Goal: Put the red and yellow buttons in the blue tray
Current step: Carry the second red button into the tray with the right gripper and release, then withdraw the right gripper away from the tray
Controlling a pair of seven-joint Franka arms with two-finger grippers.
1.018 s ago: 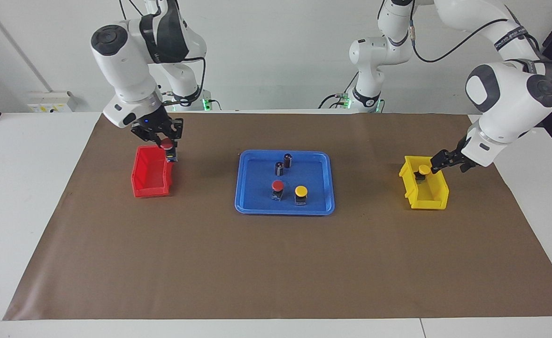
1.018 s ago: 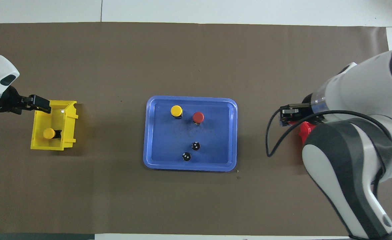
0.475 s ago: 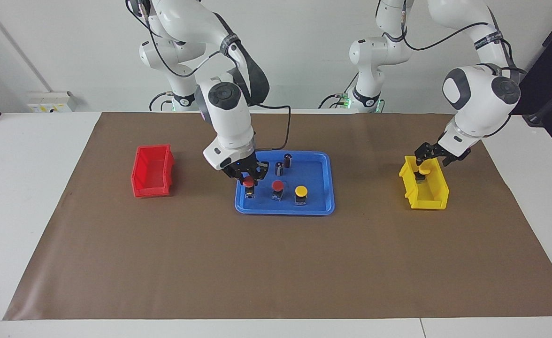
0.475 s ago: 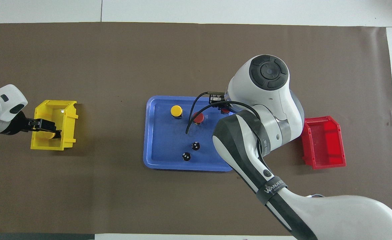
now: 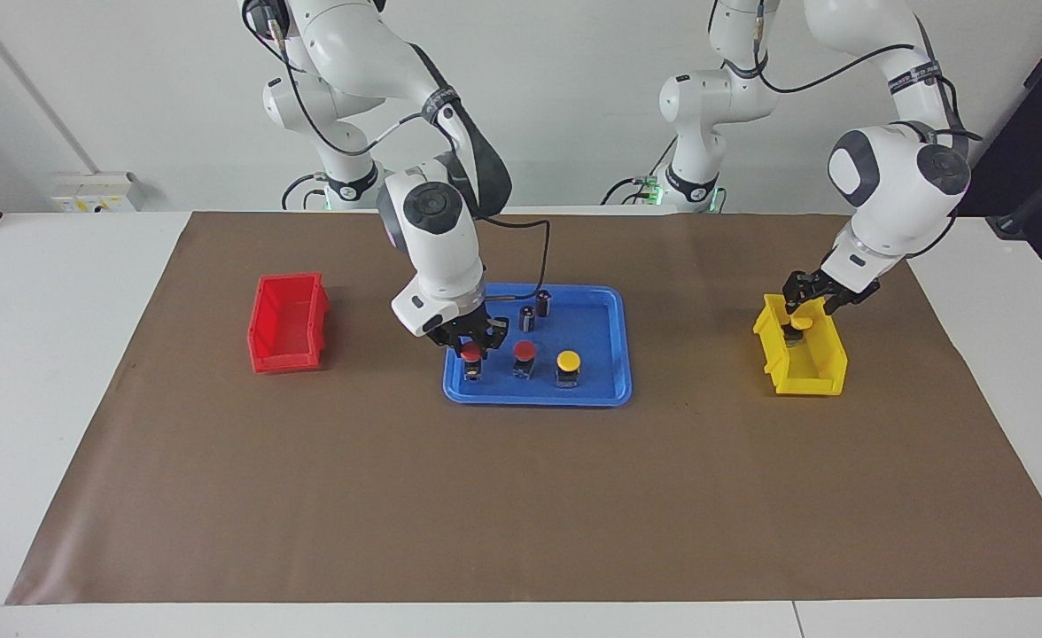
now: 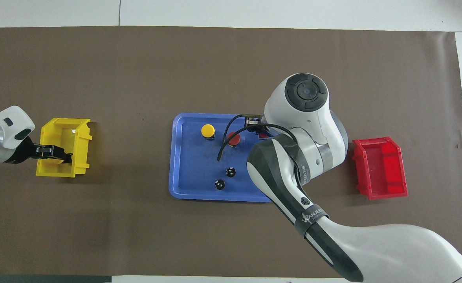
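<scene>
- The blue tray (image 5: 596, 391) sits mid-worktop, slightly toward the robots' edge. Standing in it are a red button (image 5: 524, 357), a yellow button (image 5: 568, 366) and two dark capless cylinders (image 5: 535, 310).
- The right pincer (image 5: 471, 346) is low in the tray, at its end toward the right arm's side of the worktop. It is clenched on a second red button (image 5: 471, 358), whose base looks at or just above the tray floor.
- The left pincer (image 5: 802, 306) is down in the yellow bin (image 5: 812, 377), near the left arm's edge of the worktop, around the last yellow button (image 5: 797, 326). It is closing but has not clamped yet.
- The red bin (image 5: 286, 321) holds nothing visible.
- Handling, as a judgement: the buttons seem light, rigid and top-heavy. The smooth domed cap could slip, so the square base or the neck under the cap is the safer hold. Set them down upright, apart from neighbours.
</scene>
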